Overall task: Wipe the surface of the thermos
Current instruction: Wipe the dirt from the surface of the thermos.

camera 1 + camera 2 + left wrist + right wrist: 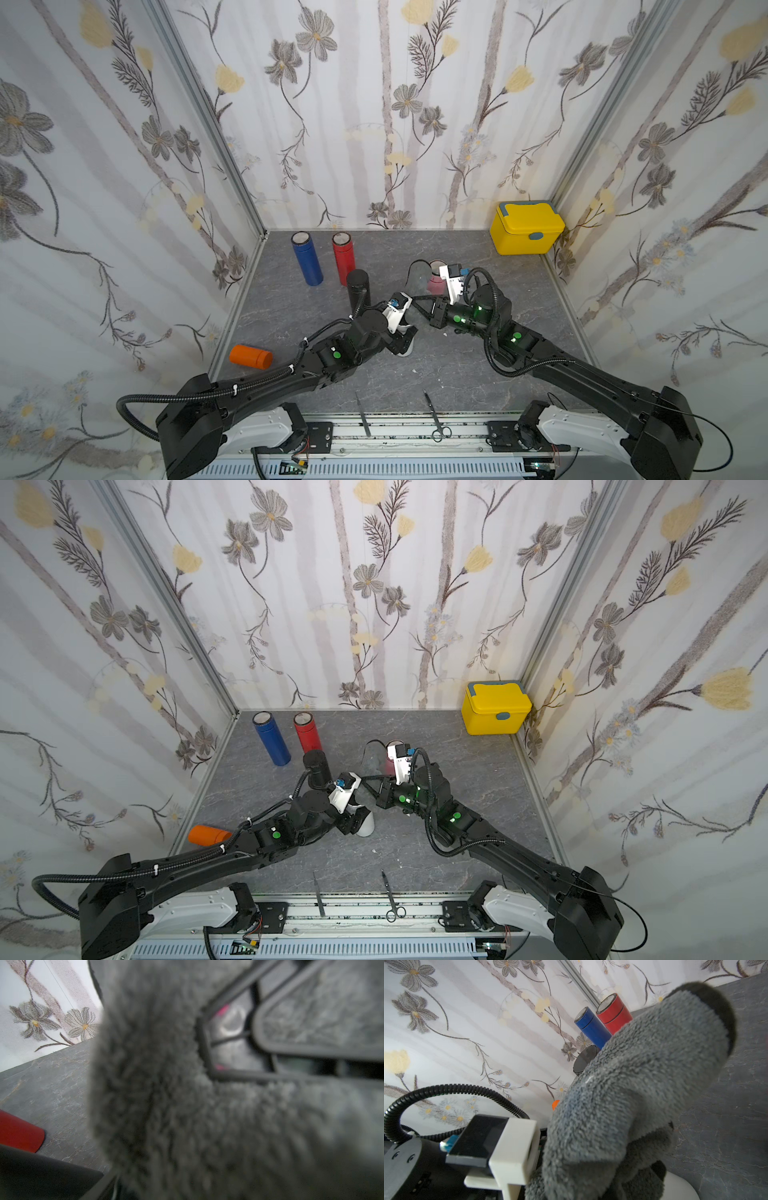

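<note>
— What's on the grey table (478, 365)?

— A yellow box (525, 228) sits in the far right corner. A blue thermos (307, 259) and a red thermos (344, 257) stand side by side at the back left, and a black thermos (358, 286) stands just in front of the red one. An orange thermos (250, 356) lies on its side by the left wall. A pink thermos (435, 282) is behind the right arm's wrist.

— And the one being wiped?

— That's the white thermos (366, 828), near the middle of the table. It's right at the left gripper (405, 338), in front of the black thermos. I can't tell whether it's upright or tipped.

— Is it clamped?

— The fingers sit on either side of it, but I can't tell if they grip it.

— Where's the rag?

— The grey cloth (623, 1095) is draped over the right gripper (417, 304), whose jaws are closed on it. It hangs just beside the white thermos. In the right wrist view the white body shows under the cloth's lower edge. I can't see whether they touch.

— Anything smaller?

— Scissors (436, 419) and tweezers (362, 415) lie at the front edge, well apart from the arms' tips.
</note>
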### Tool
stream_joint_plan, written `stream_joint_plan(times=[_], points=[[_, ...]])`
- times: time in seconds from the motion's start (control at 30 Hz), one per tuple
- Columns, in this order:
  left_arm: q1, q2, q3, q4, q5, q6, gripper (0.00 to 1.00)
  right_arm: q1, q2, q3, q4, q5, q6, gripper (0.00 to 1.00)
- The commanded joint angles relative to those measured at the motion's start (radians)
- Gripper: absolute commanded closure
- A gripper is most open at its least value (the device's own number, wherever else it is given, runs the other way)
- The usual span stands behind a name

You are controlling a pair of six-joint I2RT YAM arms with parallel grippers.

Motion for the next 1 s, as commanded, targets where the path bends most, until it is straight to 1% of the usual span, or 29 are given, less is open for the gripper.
stream_joint_plan(times=[0.0,0.1,0.17,0.23,0.3,0.4,0.47,0.53,0.57,0.63,0.67,0.77,0.87,0.97], points=[[0.0,-0.005,-0.015,0.063,-0.023,0.0,0.16,0.002,0.013,0.012,0.015,-0.041,0.016,1.0],[0.0,0.006,-0.016,0.077,-0.028,-0.003,0.16,0.002,0.023,0.012,0.002,-0.043,0.017,1.0],[0.0,0.015,-0.017,0.086,-0.024,-0.001,0.18,0.002,0.026,0.012,0.006,-0.054,0.022,1.0],[0.001,0.023,-0.017,0.097,-0.023,-0.001,0.26,0.002,0.032,0.012,-0.004,-0.058,0.018,1.0],[-0.001,0.026,-0.012,0.103,-0.014,0.0,0.34,0.002,0.04,0.051,-0.011,-0.071,0.016,1.0],[0.0,0.029,-0.008,0.101,0.009,0.004,0.53,0.002,0.099,0.093,-0.035,-0.12,0.015,1.0],[-0.001,0.03,-0.006,0.102,0.019,0.012,0.73,0.003,0.154,0.143,-0.085,-0.148,0.001,1.0],[-0.001,0.029,-0.007,0.107,0.021,0.019,0.89,0.003,0.198,0.178,-0.118,-0.16,-0.012,1.0],[-0.001,0.029,-0.005,0.103,0.017,0.024,1.0,0.003,0.224,0.197,-0.146,-0.168,-0.024,1.0],[-0.002,0.032,0.003,0.091,-0.008,0.028,1.0,0.004,0.244,0.22,-0.23,-0.178,-0.061,1.0],[0.001,0.032,0.005,0.082,-0.013,0.031,1.0,0.007,0.232,0.213,-0.266,-0.178,-0.08,1.0],[0.005,0.034,0.012,0.06,-0.016,0.036,1.0,0.015,0.132,0.151,-0.361,-0.146,-0.126,1.0],[0.013,0.036,0.019,0.045,0.009,0.037,1.0,0.017,0.029,0.095,-0.48,-0.123,-0.165,1.0],[0.013,0.035,0.022,0.041,0.021,0.04,1.0,0.017,-0.06,0.063,-0.553,-0.082,-0.179,1.0]])
